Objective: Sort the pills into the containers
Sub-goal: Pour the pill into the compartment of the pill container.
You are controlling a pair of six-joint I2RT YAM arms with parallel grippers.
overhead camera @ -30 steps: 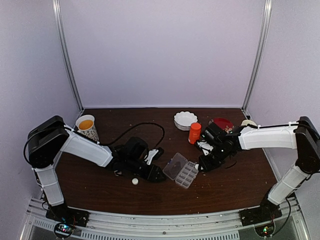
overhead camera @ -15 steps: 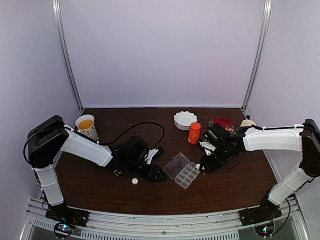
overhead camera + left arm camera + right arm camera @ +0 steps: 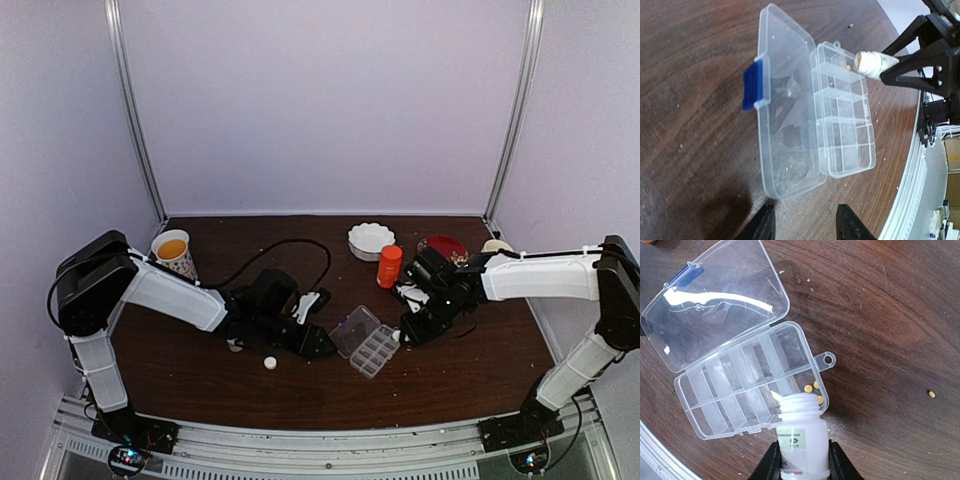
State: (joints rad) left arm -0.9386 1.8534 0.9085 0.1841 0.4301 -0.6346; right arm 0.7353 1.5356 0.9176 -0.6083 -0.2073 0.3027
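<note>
Pills [image 3: 808,388]: a few in the corner cell [image 3: 799,375] of the open pill box [image 3: 715,405].
White bottle [image 3: 802,437]: tipped, mouth over that cell.
Right gripper [image 3: 802,469]: clamped around the bottle.
Left gripper [image 3: 807,222]: partly open, empty, just beside the box's lid [image 3: 785,125].

The pill box [image 3: 366,343] lies on the table [image 3: 200,385], lid [image 3: 715,305] beside cells [image 3: 730,385]; a bottle [image 3: 802,440] overhangs the corner cell, which seemingly holds pills [image 3: 808,388].
</note>
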